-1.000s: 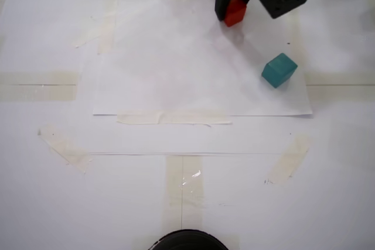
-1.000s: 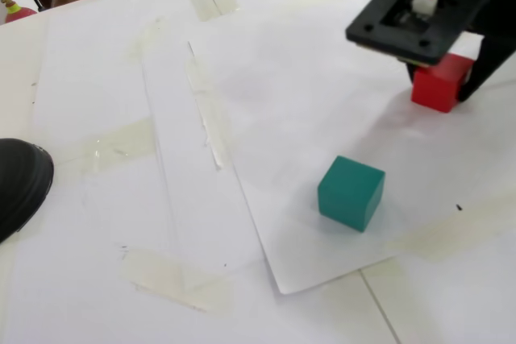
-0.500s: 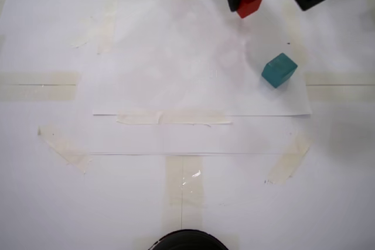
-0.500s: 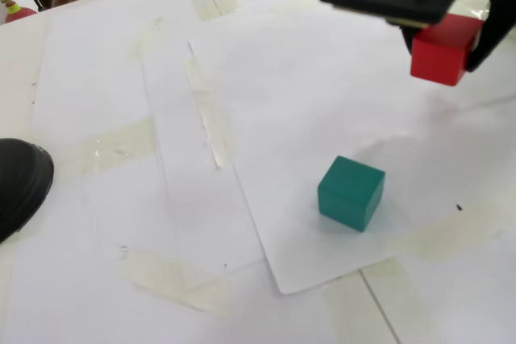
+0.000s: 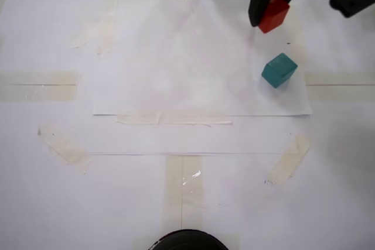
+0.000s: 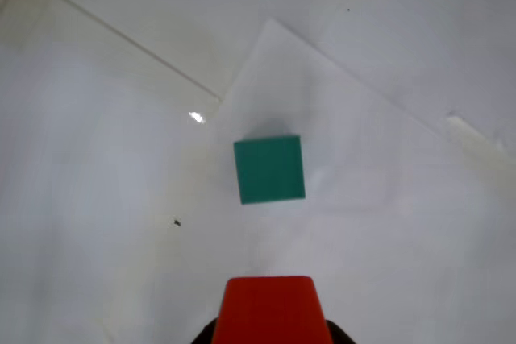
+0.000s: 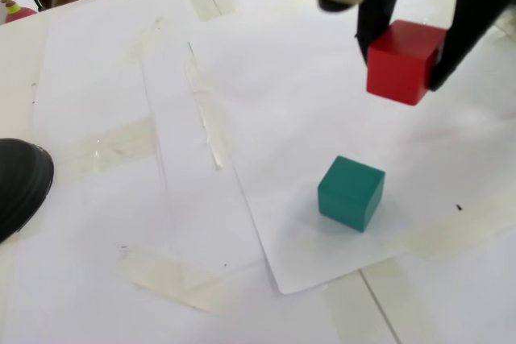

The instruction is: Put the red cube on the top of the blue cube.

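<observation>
Red cube (image 7: 405, 60) clamped in fingers (image 7: 372, 18); all three views show blue cube (image 6: 269, 168) ahead.

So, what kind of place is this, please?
Probably a hobby or lab bench for robot practice. White paper sheets are taped flat over the table, and the gripper carries a red cube above them, with a teal cube as the only other prop.
</observation>
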`<state>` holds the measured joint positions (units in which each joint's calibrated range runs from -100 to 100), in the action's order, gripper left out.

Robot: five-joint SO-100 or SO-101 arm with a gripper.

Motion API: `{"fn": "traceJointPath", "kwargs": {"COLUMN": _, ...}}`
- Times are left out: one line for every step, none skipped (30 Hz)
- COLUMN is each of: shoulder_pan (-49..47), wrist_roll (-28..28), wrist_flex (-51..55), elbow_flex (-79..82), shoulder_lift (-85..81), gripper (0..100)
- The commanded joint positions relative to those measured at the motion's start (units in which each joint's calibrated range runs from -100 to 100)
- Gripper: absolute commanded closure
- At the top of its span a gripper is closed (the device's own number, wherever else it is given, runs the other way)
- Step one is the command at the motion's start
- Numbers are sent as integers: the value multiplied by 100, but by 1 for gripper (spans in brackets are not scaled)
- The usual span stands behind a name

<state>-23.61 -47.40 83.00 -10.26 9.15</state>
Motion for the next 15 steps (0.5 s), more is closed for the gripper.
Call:
{"fn": "traceJointPath", "kwargs": {"shoulder_pan": 83, "wrist_roll": 34, "wrist_flex": 45, "elbow_flex": -1103, "shoulder_lift": 218, "gripper": 89}}
{"fn": "traceJointPath", "kwargs": {"shoulder_pan": 98, "wrist_roll": 34, "wrist_flex": 28, "elbow_flex": -1239, "shoulder_lift": 321, "gripper": 89}}
{"fn": "traceJointPath", "kwargs": {"shoulder_pan": 98, "wrist_roll": 34, "wrist_flex": 28, "elbow_flex": -1376, "shoulder_lift": 415, "gripper": 89}}
{"fn": "traceJointPath", "kwargs": {"shoulder_pan": 113, "wrist_roll": 34, "wrist_flex": 37, "elbow_flex": -1521, "shoulder_lift": 518, "gripper": 89}}
{"fn": "traceJointPath", "kwargs": {"shoulder_pan": 113, "wrist_roll": 34, "wrist_flex": 61, "elbow_flex": -1630, "shoulder_lift": 587, "gripper": 89}}
{"fn": "traceJointPath", "kwargs": {"shoulder_pan": 120, "wrist_roll": 34, "wrist_flex": 86, "elbow_flex": -1711, "shoulder_lift": 647, "gripper": 89}}
{"fn": "traceJointPath", "kwargs": {"shoulder_pan": 128, "wrist_roll": 34, "wrist_flex": 110, "elbow_flex": -1802, "shoulder_lift": 724, "gripper": 89}}
{"fn": "traceJointPath", "kwargs": {"shoulder_pan": 128, "wrist_roll": 34, "wrist_flex": 159, "elbow_flex": -1984, "shoulder_lift": 861, "gripper": 89}}
{"fn": "traceJointPath", "kwargs": {"shoulder_pan": 128, "wrist_roll": 34, "wrist_flex": 175, "elbow_flex": -2111, "shoulder_lift": 973, "gripper": 89}}
{"fn": "traceJointPath", "kwargs": {"shoulder_pan": 120, "wrist_roll": 34, "wrist_flex": 151, "elbow_flex": -2193, "shoulder_lift": 1067, "gripper": 89}}
{"fn": "traceJointPath", "kwargs": {"shoulder_pan": 120, "wrist_roll": 34, "wrist_flex": 134, "elbow_flex": -2256, "shoulder_lift": 1128, "gripper": 89}}
{"fn": "traceJointPath", "kwargs": {"shoulder_pan": 120, "wrist_roll": 34, "wrist_flex": 126, "elbow_flex": -2320, "shoulder_lift": 1188, "gripper": 89}}
{"fn": "traceJointPath", "kwargs": {"shoulder_pan": 120, "wrist_roll": 34, "wrist_flex": 126, "elbow_flex": -2374, "shoulder_lift": 1256, "gripper": 89}}
{"fn": "traceJointPath", "kwargs": {"shoulder_pan": 128, "wrist_roll": 34, "wrist_flex": 134, "elbow_flex": -2410, "shoulder_lift": 1325, "gripper": 89}}
{"fn": "traceJointPath", "kwargs": {"shoulder_pan": 136, "wrist_roll": 34, "wrist_flex": 151, "elbow_flex": -2456, "shoulder_lift": 1402, "gripper": 89}}
